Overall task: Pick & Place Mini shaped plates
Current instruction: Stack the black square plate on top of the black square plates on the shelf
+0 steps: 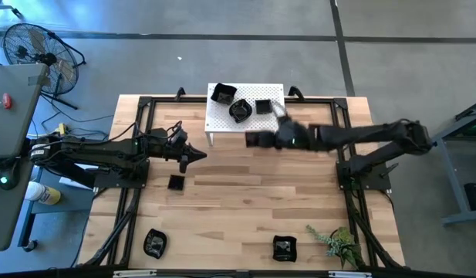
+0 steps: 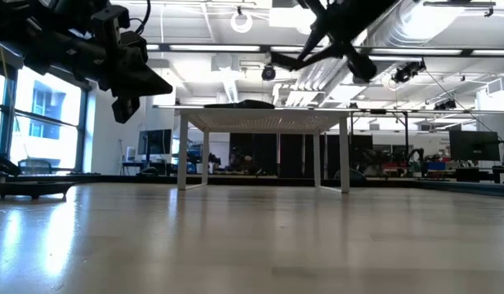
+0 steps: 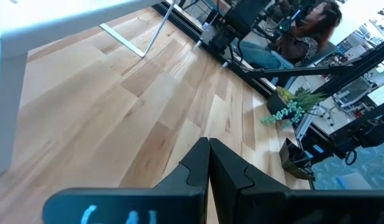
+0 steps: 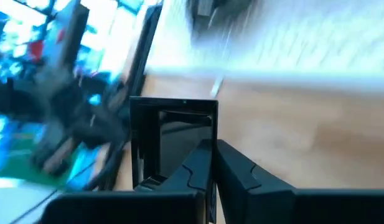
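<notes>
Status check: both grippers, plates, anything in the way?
Right gripper shut on a glossy black square plate by the white perforated stand. Left gripper shut, empty, above the table. Three plates on stand. Path clear.

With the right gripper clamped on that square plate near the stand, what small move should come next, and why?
Probably carry it over the white stand and lower it. The right gripper is shut on a square plate at the stand's front edge, where three plates already sit.
</notes>
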You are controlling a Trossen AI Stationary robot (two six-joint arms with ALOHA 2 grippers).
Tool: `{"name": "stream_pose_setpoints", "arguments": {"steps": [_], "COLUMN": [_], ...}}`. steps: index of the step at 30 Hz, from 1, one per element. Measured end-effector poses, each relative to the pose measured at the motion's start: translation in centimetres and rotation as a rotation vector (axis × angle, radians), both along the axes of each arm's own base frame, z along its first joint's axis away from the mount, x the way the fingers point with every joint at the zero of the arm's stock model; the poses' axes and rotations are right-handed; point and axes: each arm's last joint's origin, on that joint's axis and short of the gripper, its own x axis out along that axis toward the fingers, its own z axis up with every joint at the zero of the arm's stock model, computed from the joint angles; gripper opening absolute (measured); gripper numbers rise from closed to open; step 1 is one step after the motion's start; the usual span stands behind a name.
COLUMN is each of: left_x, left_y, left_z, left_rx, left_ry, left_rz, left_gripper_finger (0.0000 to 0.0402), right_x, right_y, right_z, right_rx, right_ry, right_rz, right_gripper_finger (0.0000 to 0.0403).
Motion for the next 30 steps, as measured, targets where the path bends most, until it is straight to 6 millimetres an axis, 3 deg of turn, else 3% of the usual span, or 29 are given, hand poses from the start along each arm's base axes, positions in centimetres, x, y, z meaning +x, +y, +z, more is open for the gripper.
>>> {"name": "stream_pose_setpoints", "arguments": {"steps": [4,8,13,19,30], "left_x": [0.0,0.0,0.0,0.0,0.0], "left_y": [0.1,0.2,0.2,0.2,0.2], "left_z": [0.0,0.0,0.0,0.0,0.0], "left_rx": [0.009,0.014,0.014,0.015,0.019], "left_ry": [0.001,0.002,0.002,0.002,0.004], "left_rz": [0.030,0.050,0.050,0.053,0.069], "left_gripper_finger": [0.0004,0.0004,0.0004,0.0004,0.0004], "right_x": [-0.9,-1.6,-2.1,-2.1,-1.8], "right_y": [-4.9,-9.9,-13.8,-15.5,-16.0], "right_z": [2.3,2.1,0.7,-0.9,-0.4], "right_rx": [-0.030,-0.019,0.029,0.060,0.008], "right_ry": [0.129,0.167,0.193,0.229,0.179], "right_rz": [-0.060,-0.069,-0.040,-0.029,-0.033], "right_gripper_finger": [0.0010,0.0010,0.0010,0.0019,0.0048]}}
